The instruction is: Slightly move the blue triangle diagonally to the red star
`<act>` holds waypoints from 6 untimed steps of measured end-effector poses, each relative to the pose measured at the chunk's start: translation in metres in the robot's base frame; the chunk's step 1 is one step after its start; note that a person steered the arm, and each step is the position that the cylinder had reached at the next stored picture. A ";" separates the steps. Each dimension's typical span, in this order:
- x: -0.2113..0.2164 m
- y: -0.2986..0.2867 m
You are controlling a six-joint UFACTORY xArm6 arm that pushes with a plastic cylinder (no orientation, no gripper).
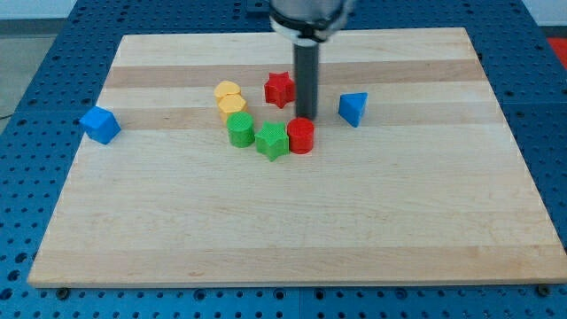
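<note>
The blue triangle [353,108] sits on the wooden board to the right of centre. The red star [279,89] lies to its left, slightly nearer the view's top. My tip [306,118] stands between them, just right of the red star and just above the red cylinder [300,136]. The tip is about a block's width left of the blue triangle and does not touch it.
A yellow block [229,97] lies left of the red star. A green block [240,129] and a green star-like block [272,140] sit in a row with the red cylinder. A blue cube [100,124] is near the board's left edge [80,155].
</note>
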State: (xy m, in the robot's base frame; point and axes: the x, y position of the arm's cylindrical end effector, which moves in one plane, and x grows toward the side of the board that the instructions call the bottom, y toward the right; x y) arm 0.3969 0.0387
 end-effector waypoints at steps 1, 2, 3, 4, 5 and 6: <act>0.006 0.087; -0.001 0.148; -0.030 0.120; -0.029 0.044; -0.009 0.074; 0.022 0.080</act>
